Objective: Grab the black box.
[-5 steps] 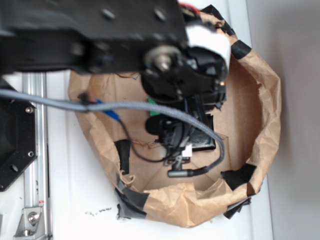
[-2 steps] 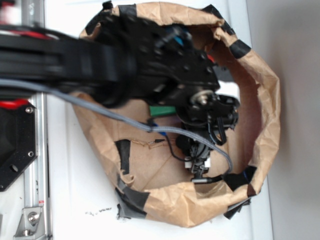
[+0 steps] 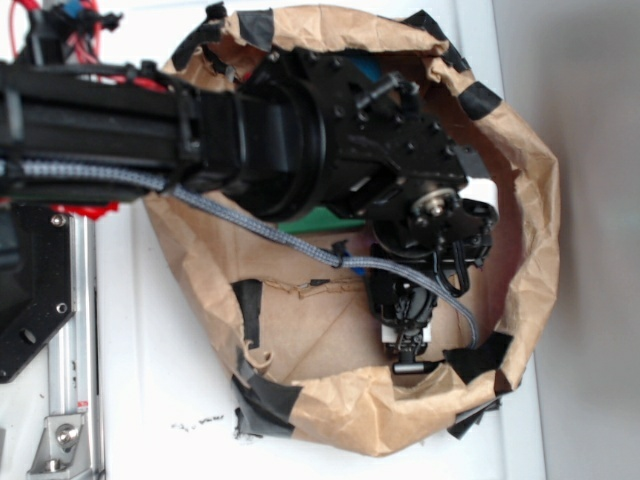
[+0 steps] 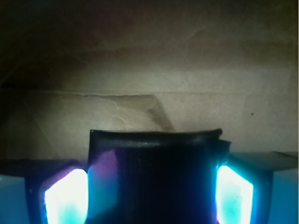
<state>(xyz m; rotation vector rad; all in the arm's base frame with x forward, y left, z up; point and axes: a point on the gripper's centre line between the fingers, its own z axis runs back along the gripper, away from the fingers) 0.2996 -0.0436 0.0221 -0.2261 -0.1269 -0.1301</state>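
- End effector point(image 4: 154, 186) sits low inside the brown paper bag point(image 3: 530, 200), and in the wrist view its two fingers, one glowing pad point(image 4: 65, 196) on the left and one on the right, are clamped on the sides of the black box point(image 4: 156, 163).
- From the left edge of the table point(image 3: 140, 400), the black robot arm point(image 3: 120, 125) reaches across into the bag, with a grey braided cable point(image 3: 250, 225) trailing beneath it.
- Near the left of the bag floor, a strip of black tape point(image 3: 247, 305) lies on the paper, and more tape patches the crumpled rim near the front edge.
- Just past the arm's big joint, a sliver of the green block point(image 3: 318, 226) shows from under the arm.
- In the exterior view the end effector point(image 3: 405, 340) points down at the right part of the bag floor, close to the front wall of the bag; the box itself is hidden there by the wrist hardware.
- In the wrist view the box fills the gap between the pads, its top edge level, with creased brown paper behind it.
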